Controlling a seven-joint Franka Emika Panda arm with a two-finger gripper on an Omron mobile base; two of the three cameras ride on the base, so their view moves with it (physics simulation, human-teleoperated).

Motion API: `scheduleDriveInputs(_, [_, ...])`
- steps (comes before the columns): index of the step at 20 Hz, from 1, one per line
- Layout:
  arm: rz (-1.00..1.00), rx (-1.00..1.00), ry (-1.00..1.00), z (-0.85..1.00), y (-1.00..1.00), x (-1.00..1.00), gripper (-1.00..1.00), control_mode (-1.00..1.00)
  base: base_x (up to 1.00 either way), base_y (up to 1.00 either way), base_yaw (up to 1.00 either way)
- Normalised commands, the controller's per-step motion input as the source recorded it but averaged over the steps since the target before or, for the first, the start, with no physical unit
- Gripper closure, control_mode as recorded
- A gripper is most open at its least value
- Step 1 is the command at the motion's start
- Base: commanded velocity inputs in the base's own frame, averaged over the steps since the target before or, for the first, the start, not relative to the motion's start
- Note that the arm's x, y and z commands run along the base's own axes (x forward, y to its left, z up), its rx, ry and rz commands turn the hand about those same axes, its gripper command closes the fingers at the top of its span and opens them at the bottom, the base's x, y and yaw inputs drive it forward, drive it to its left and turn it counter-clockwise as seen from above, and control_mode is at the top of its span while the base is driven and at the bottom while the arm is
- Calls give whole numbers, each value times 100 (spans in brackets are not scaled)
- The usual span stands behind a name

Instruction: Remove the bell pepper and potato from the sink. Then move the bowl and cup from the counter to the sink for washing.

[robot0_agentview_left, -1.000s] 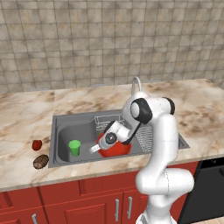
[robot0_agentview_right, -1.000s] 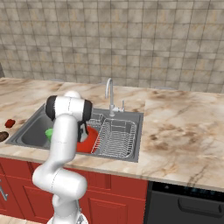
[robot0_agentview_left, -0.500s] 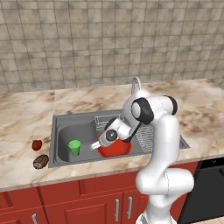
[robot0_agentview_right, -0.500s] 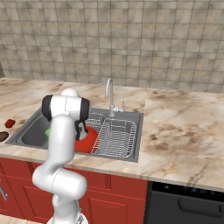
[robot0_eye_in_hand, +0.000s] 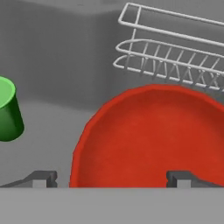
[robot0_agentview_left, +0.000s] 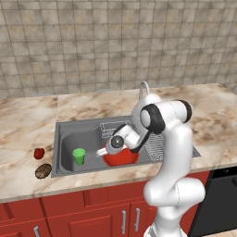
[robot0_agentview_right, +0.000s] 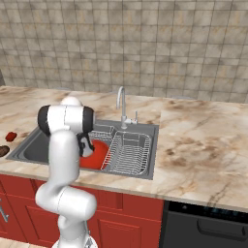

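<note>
The red bowl (robot0_agentview_left: 122, 158) rests in the grey sink (robot0_agentview_left: 88, 130), beside the wire rack, and the green cup (robot0_agentview_left: 78, 156) stands upright in the sink to its left. My gripper (robot0_agentview_left: 101, 152) hovers open just above the bowl's left rim, holding nothing. In the hand view the bowl (robot0_eye_in_hand: 153, 135) lies below the gripper (robot0_eye_in_hand: 111, 178), one fingertip (robot0_eye_in_hand: 43, 176) outside the rim and the other over the bowl, with the cup (robot0_eye_in_hand: 6, 109) at the left. The bell pepper (robot0_agentview_left: 39, 152) and potato (robot0_agentview_left: 43, 171) lie on the counter left of the sink.
A wire dish rack (robot0_agentview_right: 128, 152) fills the sink's right part, close against the bowl (robot0_agentview_right: 97, 154). The chrome faucet (robot0_agentview_right: 122, 104) rises behind the basin. Marble counter (robot0_agentview_right: 203, 145) stretches to the right. The pepper (robot0_agentview_right: 11, 136) and potato (robot0_agentview_right: 4, 150) sit near the counter's front left.
My hand has shifted up a little, still over the bowl's left rim. Bowl, cup, pepper and potato have stayed put.
</note>
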Motion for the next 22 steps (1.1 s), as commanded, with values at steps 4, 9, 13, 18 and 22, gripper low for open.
scheduleDriveInputs(4, [-11, 0, 12, 38, 0, -2, -100, -100, 0, 0, 0])
scheduleDriveInputs(9, [-3, 0, 13, 43, 0, 0, -100, -100, 0, 0, 0])
scheduleDriveInputs(13, [-1, 0, 23, 40, 0, -2, -100, -100, 0, 0, 0])
scheduleDriveInputs(18, [0, 0, 19, 34, 0, -9, -100, -100, 0, 0, 0])
scheduleDriveInputs(22, [0, 0, 7, 38, 2, -8, -100, -100, 0, 0, 0])
